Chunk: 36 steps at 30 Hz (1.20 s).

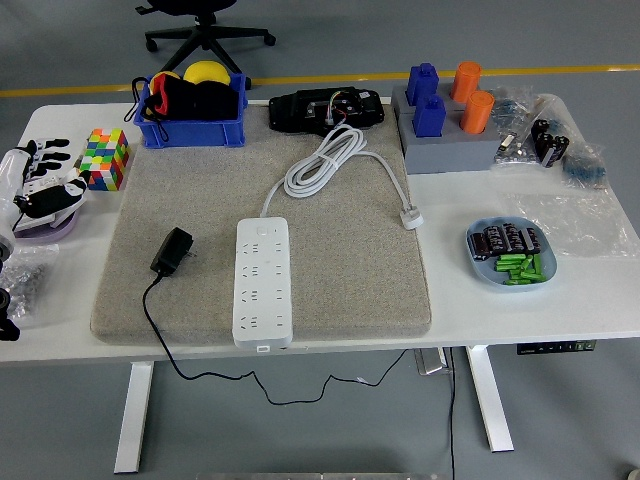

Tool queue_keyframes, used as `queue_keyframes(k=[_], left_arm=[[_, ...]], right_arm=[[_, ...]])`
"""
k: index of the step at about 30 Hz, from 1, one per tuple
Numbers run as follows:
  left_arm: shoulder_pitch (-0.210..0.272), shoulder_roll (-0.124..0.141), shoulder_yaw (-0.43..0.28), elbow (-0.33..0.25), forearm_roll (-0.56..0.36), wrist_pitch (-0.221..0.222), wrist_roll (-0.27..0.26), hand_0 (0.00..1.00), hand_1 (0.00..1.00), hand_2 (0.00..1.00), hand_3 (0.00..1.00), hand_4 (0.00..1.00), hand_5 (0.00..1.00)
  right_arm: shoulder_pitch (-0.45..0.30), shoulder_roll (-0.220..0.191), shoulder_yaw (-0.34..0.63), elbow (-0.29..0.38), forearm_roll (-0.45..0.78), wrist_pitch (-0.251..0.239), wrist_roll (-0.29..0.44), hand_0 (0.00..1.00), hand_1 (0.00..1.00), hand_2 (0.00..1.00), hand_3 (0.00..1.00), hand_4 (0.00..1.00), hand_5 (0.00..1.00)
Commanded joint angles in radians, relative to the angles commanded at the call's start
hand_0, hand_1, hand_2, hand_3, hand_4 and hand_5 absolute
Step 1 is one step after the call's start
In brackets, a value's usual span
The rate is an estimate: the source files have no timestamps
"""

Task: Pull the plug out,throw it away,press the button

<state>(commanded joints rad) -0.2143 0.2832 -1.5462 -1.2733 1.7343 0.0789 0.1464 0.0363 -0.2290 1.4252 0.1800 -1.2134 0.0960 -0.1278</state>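
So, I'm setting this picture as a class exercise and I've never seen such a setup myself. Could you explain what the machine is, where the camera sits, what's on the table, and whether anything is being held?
The one current picture comes from a camera high on a humanoid robot, looking forward and down over a white table. Only its left hand shows, a white five-fingered hand at the left edge, fingers relaxed and holding nothing. The right arm is out of view.

On a grey mat lies a white power strip with its coiled white cable. A black plug adapter lies loose beside the strip, not plugged in; its thin black cord hangs over the near table edge.

Around the mat are a colourful puzzle cube, a blue bin, a grey block with blue and orange pegs, and a blue dish of small parts.
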Motion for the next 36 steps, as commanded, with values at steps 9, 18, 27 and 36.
queue_keyframes(k=[9,18,27,36], left_arm=[[0.009,-0.003,0.004,-0.005,-0.004,-0.002,0.000,0.776,0.743,0.726,0.789,0.680,0.190],[0.004,-0.003,-0.002,-0.011,-0.004,0.001,-0.004,0.776,0.742,0.725,0.788,0.678,0.185],[0.004,0.000,0.000,-0.022,-0.004,0.001,-0.003,0.776,0.742,0.724,0.787,0.676,0.184],[0.002,0.000,-0.002,-0.021,-0.006,0.001,-0.003,0.776,0.744,0.724,0.787,0.676,0.184]], right_arm=[[0.002,0.005,0.009,0.000,-0.006,0.001,-0.001,0.807,0.703,0.680,0.663,0.770,0.660],[0.003,0.002,0.005,0.000,0.001,0.001,0.000,0.806,0.703,0.680,0.664,0.771,0.660],[0.004,0.005,0.006,0.000,0.001,0.001,-0.001,0.806,0.702,0.681,0.664,0.770,0.659],[0.005,0.005,0.006,0.000,0.003,0.001,0.001,0.806,0.703,0.681,0.663,0.770,0.660]])
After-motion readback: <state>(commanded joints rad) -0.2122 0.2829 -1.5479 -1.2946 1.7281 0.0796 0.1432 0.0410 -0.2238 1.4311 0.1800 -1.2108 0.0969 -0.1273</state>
